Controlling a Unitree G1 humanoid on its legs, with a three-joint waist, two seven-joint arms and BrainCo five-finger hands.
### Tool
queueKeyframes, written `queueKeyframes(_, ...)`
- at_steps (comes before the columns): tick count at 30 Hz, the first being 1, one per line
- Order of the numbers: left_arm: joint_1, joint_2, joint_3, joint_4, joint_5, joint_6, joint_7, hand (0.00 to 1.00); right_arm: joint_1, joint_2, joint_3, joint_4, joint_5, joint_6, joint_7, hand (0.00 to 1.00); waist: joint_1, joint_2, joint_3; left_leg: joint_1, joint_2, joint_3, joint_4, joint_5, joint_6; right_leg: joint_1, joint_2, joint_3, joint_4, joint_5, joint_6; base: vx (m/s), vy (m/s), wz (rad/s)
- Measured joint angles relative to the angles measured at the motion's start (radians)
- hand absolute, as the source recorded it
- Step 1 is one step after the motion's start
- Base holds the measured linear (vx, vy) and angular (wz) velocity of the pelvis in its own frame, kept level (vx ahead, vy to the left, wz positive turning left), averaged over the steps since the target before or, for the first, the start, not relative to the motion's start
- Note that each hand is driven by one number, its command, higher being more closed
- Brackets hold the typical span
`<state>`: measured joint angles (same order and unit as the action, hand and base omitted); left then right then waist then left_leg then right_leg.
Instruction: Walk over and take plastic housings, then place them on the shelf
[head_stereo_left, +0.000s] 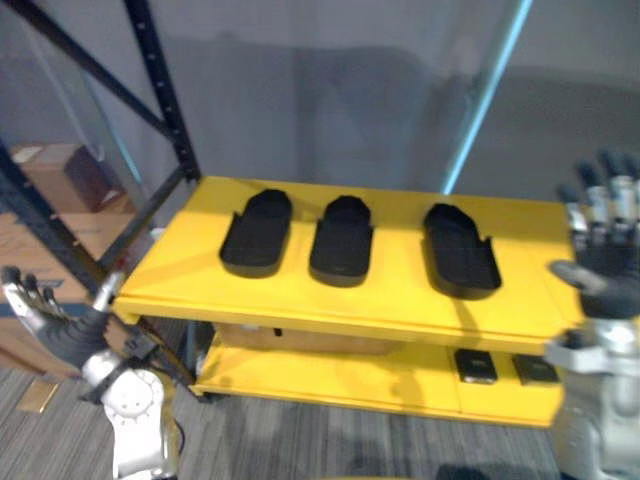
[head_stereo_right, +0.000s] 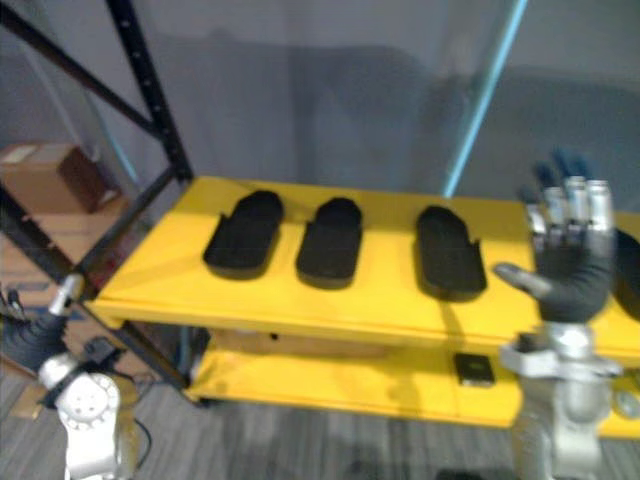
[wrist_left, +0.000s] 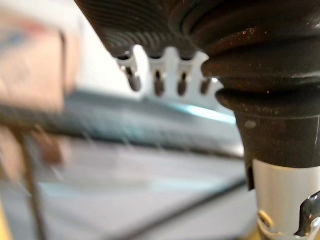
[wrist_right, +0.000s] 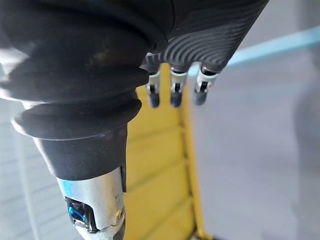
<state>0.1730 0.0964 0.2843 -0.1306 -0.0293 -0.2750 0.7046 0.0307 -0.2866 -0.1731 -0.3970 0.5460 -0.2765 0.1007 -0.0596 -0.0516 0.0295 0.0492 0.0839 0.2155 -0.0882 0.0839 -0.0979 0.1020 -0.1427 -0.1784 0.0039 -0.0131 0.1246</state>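
Note:
Three black plastic housings lie in a row on the upper yellow shelf of a rack: the left housing, the middle housing and the right housing. A fourth dark housing shows partly behind my right hand. My right hand is raised with straight fingers at the shelf's right end, holding nothing. Low at the shelf's left corner, my left hand hangs open and empty.
The rack's lower yellow shelf carries two small dark blocks. The rack's black metal frame stands at the left with cardboard boxes behind it. A light blue pole leans behind the rack. Grey carpet lies below.

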Motion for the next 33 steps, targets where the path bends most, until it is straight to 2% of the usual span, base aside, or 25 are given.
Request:
queueKeyframes(1,0.01,-0.001,-0.002,0.022,0.016,0.003,0.0,0.0,-0.018,0.005,0.024,0.019,-0.013,0.006,-0.02,0.0,0.004,-0.001,0.002,0.0,-0.002,-0.012,0.0,0.001,0.001,0.006,-0.001,-0.012,-0.001,0.0,0.0,-0.02,0.002,0.37)
queueKeyframes(3,0.037,-0.008,-0.011,0.112,0.036,0.005,-0.007,0.0,-0.066,0.019,0.093,0.083,-0.07,0.021,-0.098,0.0,0.034,0.0,0.003,-0.011,-0.008,-0.02,-0.001,0.004,0.003,0.005,-0.007,-0.026,0.001,-0.002,0.001,-0.05,0.02,0.26)
queueKeyframes(6,0.056,-0.013,-0.023,0.251,0.049,0.004,-0.032,0.0,-0.121,0.031,0.161,0.168,-0.122,0.043,-0.183,0.0,0.05,-0.001,0.022,-0.02,-0.019,-0.051,-0.002,0.014,0.008,0.006,-0.018,-0.06,0.017,-0.014,0.004,-0.06,0.024,0.28)
queueKeyframes(8,0.066,-0.022,-0.03,0.329,0.053,-0.001,-0.063,0.0,-0.149,0.044,0.193,0.204,-0.158,0.051,-0.223,0.0,0.057,-0.002,0.033,-0.021,-0.025,-0.067,-0.002,0.019,0.011,0.006,-0.025,-0.07,0.026,-0.03,0.0,-0.07,0.037,0.2)
queueKeyframes(9,0.066,-0.026,-0.045,0.401,0.071,-0.001,-0.085,0.0,-0.174,0.051,0.223,0.235,-0.18,0.06,-0.25,0.0,0.072,-0.003,0.038,-0.023,-0.027,-0.067,-0.002,0.022,0.012,0.003,-0.028,-0.073,0.032,-0.031,0.001,-0.06,0.034,0.14)
queueKeyframes(13,0.073,-0.025,-0.109,0.528,0.079,-0.003,-0.136,0.0,-0.244,0.075,0.287,0.315,-0.223,0.089,-0.321,0.0,0.087,-0.009,0.042,-0.039,-0.027,-0.096,-0.002,0.033,0.018,0.003,-0.032,-0.099,0.031,-0.03,0.0,-0.02,0.008,0.2)
queueKeyframes(14,0.074,-0.023,-0.138,0.582,0.081,-0.006,-0.153,0.0,-0.267,0.08,0.308,0.356,-0.242,0.09,-0.353,0.0,0.102,-0.013,0.043,-0.041,-0.026,-0.099,-0.002,0.034,0.017,0.004,-0.032,-0.101,0.028,-0.029,0.001,0.0,-0.001,0.06)
queueKeyframes(18,0.102,-0.026,-0.157,0.722,0.085,-0.017,-0.168,0.0,-0.329,0.128,0.341,0.47,-0.252,0.099,-0.432,0.0,0.127,-0.028,0.052,-0.049,-0.023,-0.122,-0.001,0.041,0.017,0.02,-0.027,-0.124,0.01,-0.018,0.006,0.01,-0.011,0.15)
queueKeyframes(21,0.117,-0.028,-0.154,0.757,0.087,-0.042,-0.168,0.0,-0.362,0.149,0.36,0.529,-0.281,0.099,-0.467,0.0,0.151,-0.027,0.054,-0.047,-0.02,-0.123,-0.001,0.043,0.016,0.029,-0.021,-0.125,0.001,-0.007,0.004,0.01,-0.007,0.02)
queueKeyframes(24,0.129,-0.028,-0.158,0.763,0.088,-0.09,-0.169,0.0,-0.409,0.19,0.402,0.58,-0.308,0.099,-0.52,0.0,0.163,-0.022,0.058,-0.044,-0.013,-0.131,-0.001,0.046,0.012,0.039,-0.013,-0.129,-0.003,-0.005,0.001,-0.01,-0.025,0.06)
queueKeyframes(28,0.124,-0.028,-0.184,0.763,0.088,-0.095,-0.178,0.0,-0.448,0.209,0.423,0.621,-0.326,0.1,-0.566,0.0,0.166,-0.011,0.075,-0.048,-0.01,-0.152,-0.001,0.051,0.009,0.042,-0.009,-0.152,-0.003,-0.011,-0.006,-0.05,-0.023,0.11)
queueKeyframes(33,0.122,-0.027,-0.19,0.779,0.087,-0.114,-0.199,0.0,-0.472,0.246,0.423,0.698,-0.336,0.1,-0.672,0.0,0.189,-0.02,0.098,-0.052,-0.004,-0.16,-0.001,0.048,0.003,0.041,-0.003,-0.155,-0.002,-0.016,-0.012,-0.05,-0.013,0.04)
